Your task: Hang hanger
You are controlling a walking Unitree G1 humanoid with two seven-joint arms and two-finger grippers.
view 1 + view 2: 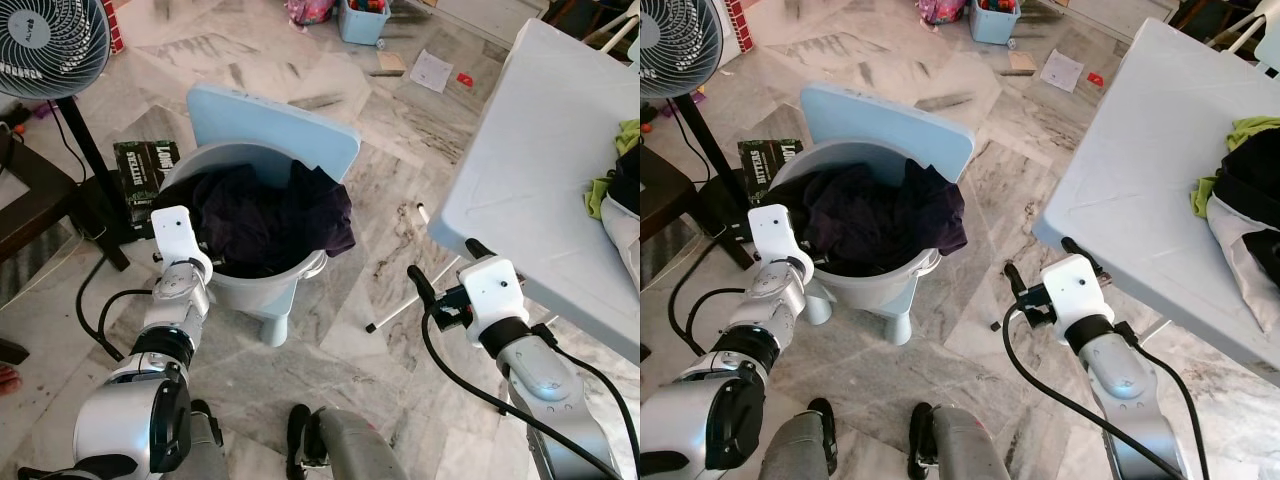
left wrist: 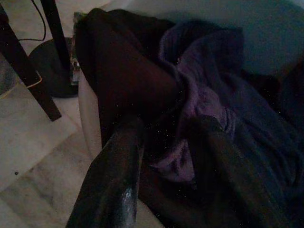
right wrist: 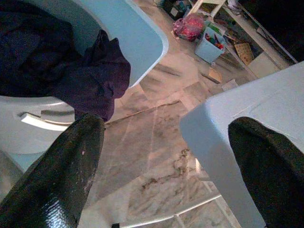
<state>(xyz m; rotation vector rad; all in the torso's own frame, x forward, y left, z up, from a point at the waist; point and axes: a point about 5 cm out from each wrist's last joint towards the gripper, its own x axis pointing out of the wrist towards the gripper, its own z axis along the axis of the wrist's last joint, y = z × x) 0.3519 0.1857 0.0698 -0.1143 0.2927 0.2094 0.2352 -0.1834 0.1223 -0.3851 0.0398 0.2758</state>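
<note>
A pale blue laundry basket (image 1: pixel 250 292) stands on a light blue plastic chair with the chair's backrest behind it. Dark purple clothes (image 1: pixel 270 220) fill it and spill over the rim. My left gripper (image 2: pixel 168 126) is at the basket's near left rim, open, its fingers (image 2: pixel 118 166) reaching in over the purple cloth (image 2: pixel 204 95). My right gripper (image 1: pixel 448 268) hangs open in the air just below the corner of the light blue table (image 1: pixel 530 150), holding nothing. A thin white rod (image 1: pixel 410 300) slants to the floor under that corner.
A standing fan (image 1: pixel 50 40) and its black pole are at the far left, beside a dark box (image 1: pixel 145 165) on the floor. Green, black and white clothes (image 1: pixel 625 180) lie on the table's right side. Bins and papers (image 1: pixel 430 70) sit at the far wall.
</note>
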